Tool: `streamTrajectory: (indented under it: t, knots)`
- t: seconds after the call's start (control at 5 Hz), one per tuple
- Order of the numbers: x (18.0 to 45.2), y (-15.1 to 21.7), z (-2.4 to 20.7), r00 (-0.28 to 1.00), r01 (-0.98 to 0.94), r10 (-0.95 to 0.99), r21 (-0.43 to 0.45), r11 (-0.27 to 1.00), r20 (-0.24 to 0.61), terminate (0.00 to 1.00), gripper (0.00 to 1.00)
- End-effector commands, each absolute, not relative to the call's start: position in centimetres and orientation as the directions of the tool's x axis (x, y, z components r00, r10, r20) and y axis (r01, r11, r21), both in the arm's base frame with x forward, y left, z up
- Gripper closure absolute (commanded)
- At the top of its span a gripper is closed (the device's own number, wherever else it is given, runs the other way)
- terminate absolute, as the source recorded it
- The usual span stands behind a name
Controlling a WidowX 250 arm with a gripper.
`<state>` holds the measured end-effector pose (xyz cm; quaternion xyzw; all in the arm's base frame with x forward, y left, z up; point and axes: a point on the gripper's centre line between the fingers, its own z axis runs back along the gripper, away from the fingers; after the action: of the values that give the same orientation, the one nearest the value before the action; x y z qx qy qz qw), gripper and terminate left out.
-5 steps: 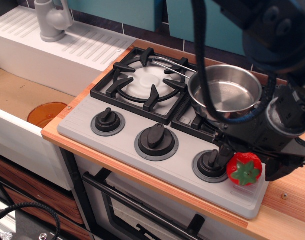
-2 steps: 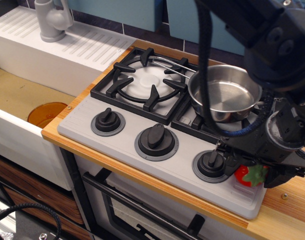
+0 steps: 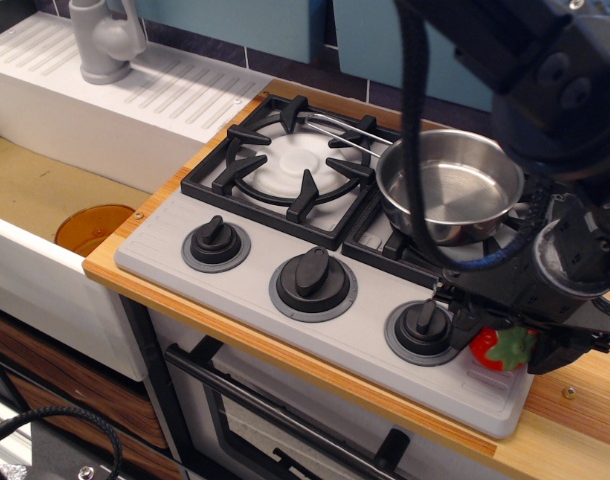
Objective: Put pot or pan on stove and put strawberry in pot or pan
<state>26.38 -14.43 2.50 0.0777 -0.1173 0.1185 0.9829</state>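
Note:
The steel saucepan [image 3: 447, 190] stands on the right burner of the grey stove [image 3: 250, 275], its wire handle reaching left over the left burner. The red strawberry [image 3: 491, 349] lies on the stove's front right corner, just right of the right knob [image 3: 422, 322]. My gripper [image 3: 505, 342] is lowered over the strawberry with a dark finger on either side of it. The jaws look open and wider than the fruit. The gripper body hides the strawberry's top half.
An orange bowl [image 3: 93, 228] lies in the sink at the left. A grey faucet [image 3: 105, 40] stands on the white drainboard at the back left. My arm's black cable [image 3: 413, 150] hangs across the pan's left side. Wooden counter edge [image 3: 575, 400] lies to the right.
My gripper has come down over the strawberry, which was fully visible a second ago and is now half hidden. The pan has not moved.

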Motion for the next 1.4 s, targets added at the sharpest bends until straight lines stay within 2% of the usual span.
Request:
streamTrajectory:
  t: [0.0, 0.2, 0.4, 1.0, 1.2]
  knots:
    - [28.6, -14.0, 8.3, 0.954, -0.241, 0.215, 0.111, 0.964, 0.209, 0.00, 1.00]
    - [29.6, -13.4, 10.1, 0.958, -0.231, 0.205, 0.118, 0.966, 0.200, 0.00, 1.00]
    - [30.7, -12.7, 10.6, 0.959, -0.229, 0.201, 0.126, 0.965, 0.199, 0.00, 1.00]
    - [35.5, -9.0, 10.1, 0.961, -0.186, 0.152, 0.136, 0.973, 0.231, 0.00, 1.00]
    - [36.3, -8.3, 9.7, 0.963, -0.173, 0.140, 0.131, 0.976, 0.230, 0.00, 1.00]
